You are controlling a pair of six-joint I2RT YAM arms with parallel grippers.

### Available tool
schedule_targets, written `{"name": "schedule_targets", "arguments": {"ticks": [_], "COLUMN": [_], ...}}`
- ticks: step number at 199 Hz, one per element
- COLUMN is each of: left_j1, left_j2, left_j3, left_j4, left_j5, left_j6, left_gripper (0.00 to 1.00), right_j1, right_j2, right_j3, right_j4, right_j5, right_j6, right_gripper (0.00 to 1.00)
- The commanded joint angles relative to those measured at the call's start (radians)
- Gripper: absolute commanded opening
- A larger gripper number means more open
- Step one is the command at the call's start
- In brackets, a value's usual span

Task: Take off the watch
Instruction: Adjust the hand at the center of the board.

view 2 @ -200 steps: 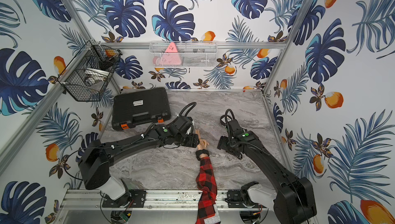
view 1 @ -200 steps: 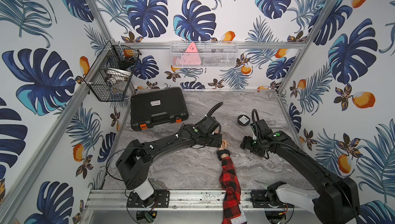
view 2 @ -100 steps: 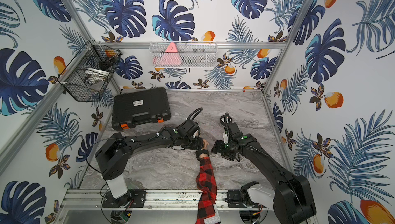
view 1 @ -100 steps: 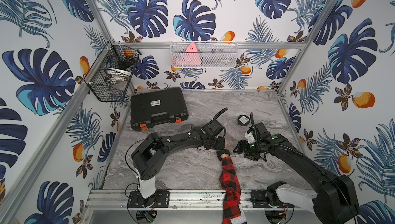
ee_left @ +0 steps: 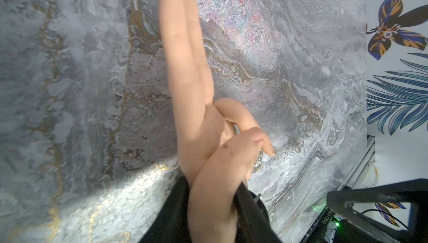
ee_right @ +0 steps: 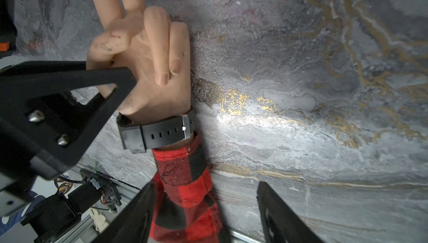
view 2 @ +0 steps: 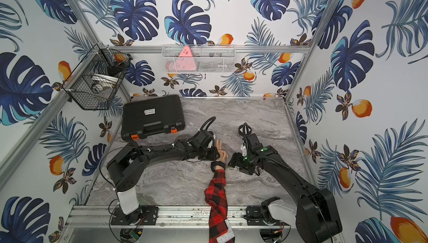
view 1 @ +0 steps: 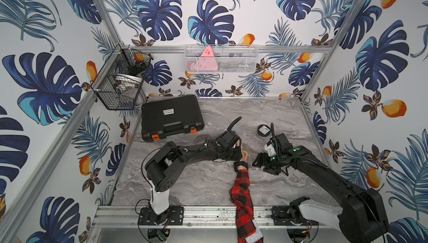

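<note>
Positions all given off the watch (ee_right: pixel 159 132).

- bench (view 1: pixel 196 190): grey marble, carries everything.
- left arm (view 1: pixel 185 153) and right arm (view 1: pixel 324 174): come in low from opposite sides of the watch, so one can brace while the other works.
- black tool case (view 1: pixel 171 116): shut, well apart from the watch toward the back wall on the left arm's side. Not in play.
- dummy arm (view 1: pixel 242 190): red-black plaid sleeve, runs from the front rail up to the watch. The cuff ends right at the strap.
- dummy palm (ee_right: pixel 150 68): just past the watch. Two fingers straight, the rest curled, thumb across.
- left hand (ee_left: pixel 212 209): clenched on the heel of the dummy palm, one finger on each flank, right next to the watch. My read: it's pinning the wrist so it can't roll or slide once the strap gets pulled.
- right hand (ee_right: pixel 205 183): released, jaws part open, holding nothing. It sits just beside the watch on the right arm's side, not touching it. Looks lined up for the strap.
- round black tin (view 1: pixel 264 129): beyond the watch, near the right arm, apart. Irrelevant.
- watch: strapped round the dummy wrist between palm and cuff. The buckle (ee_right: pixel 186 128) is fastened and sits on the palm side, facing the right hand, which is the reachable side. The face isn't visible.

Removal is effectively not begun. The buckle has to be undone first.
</note>
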Motion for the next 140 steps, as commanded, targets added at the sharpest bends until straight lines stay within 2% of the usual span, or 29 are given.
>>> {"name": "schedule_targets", "arguments": {"ticks": [1,21,44,89,140], "left_j1": [0.005,0.005,0.01,0.026,0.072], "left_j2": [-0.021,-0.048,-0.076,-0.098,-0.05], "left_j3": [-0.003,-0.014,-0.031,-0.035,-0.06], "left_j4": [0.061,0.102,0.14,0.111,0.106], "left_j5": [0.03,0.065,0.098,0.115,0.16], "left_j6": [-0.004,-0.019,-0.045,-0.03,0.015], "left_gripper": [0.25,0.17,0.13,0.11,0.1], "right_j1": [0.002,0.002,0.002,0.009,0.034], "right_j2": [-0.002,-0.005,0.002,0.023,0.052], "right_j3": [-0.002,0.005,0.016,0.029,0.035], "right_j4": [0.001,-0.001,-0.004,0.001,0.012], "right_j5": [0.0,0.007,0.01,0.013,0.022], "right_j6": [0.004,0.008,0.008,0.014,0.028], "right_gripper": [0.72,0.71,0.71,0.7,0.7]}}
